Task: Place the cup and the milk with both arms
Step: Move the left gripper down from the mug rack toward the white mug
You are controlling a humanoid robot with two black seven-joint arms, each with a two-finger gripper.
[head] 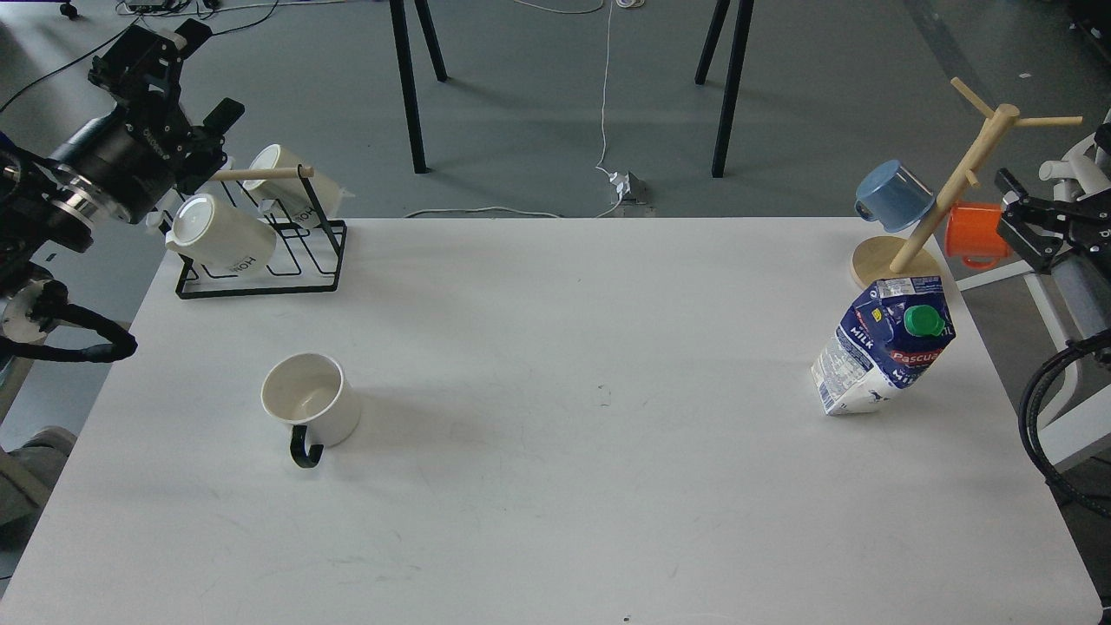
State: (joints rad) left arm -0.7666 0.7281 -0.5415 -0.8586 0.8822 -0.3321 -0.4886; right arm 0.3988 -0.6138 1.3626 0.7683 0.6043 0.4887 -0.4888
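Looking down from my head, I take the table [555, 538] as landmark. The cup [312, 401] stands upright on its left half, mouth up, black handle toward me; rigid glazed ware, likely slippery and chip-prone, so I judge a grip across the rim wall soundest. The milk [881, 345] stands near the table's right edge, upright; thin card that will likely crush, so I would grasp the flat sides below the green cap. My left gripper [187, 74] hangs beyond the table's far left corner, fingers spread wide, empty. My right gripper [1011, 195] sits off the right edge; its fingers are spread wide too.
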